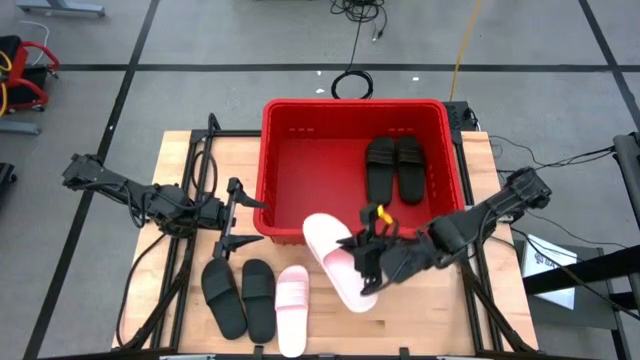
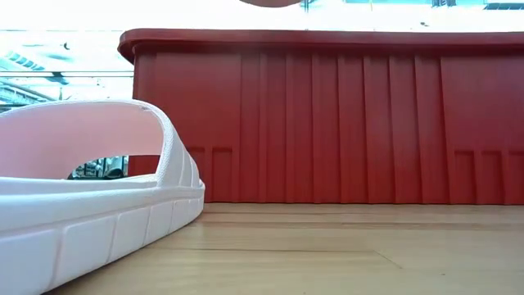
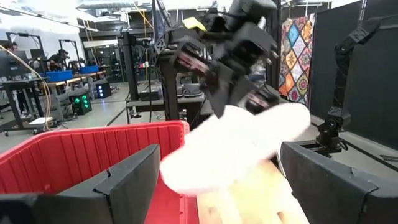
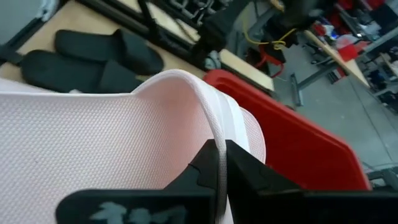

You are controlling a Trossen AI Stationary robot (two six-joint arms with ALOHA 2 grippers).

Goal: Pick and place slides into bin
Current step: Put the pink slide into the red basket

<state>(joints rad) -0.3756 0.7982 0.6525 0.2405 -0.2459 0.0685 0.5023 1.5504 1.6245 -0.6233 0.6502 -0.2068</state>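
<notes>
The red bin (image 1: 290, 150) stands at the table's far middle with two black slides (image 1: 393, 168) lying flat in it. My right gripper (image 1: 365, 258) is shut on a pale pink slide (image 1: 335, 255) at the bin's near rim. My left gripper (image 1: 255, 221) is open and empty by the bin's near left corner, clear of it. Two more black slides (image 1: 240, 297) and a second pink slide (image 1: 292, 310) lie soles down on the table near its front edge. The second pink slide fills the left of the low view (image 2: 90, 197). My right gripper pinches the pink slide's strap (image 4: 214, 127) between its two fingers, at the strap's edge. The fingers come from the table's right, slanting down. The slide is lifted clear of the table and tilted, with its far end (image 1: 318, 228) over the bin's near rim.
The bin's ribbed near wall (image 2: 327, 123) rises high above the wood table top (image 2: 327, 246). Black frame rails (image 1: 190, 200) run along the table's left and right sides. Cables (image 1: 350, 82) lie on the floor beyond the bin. There is free room in the bin's left half (image 1: 310, 165).
</notes>
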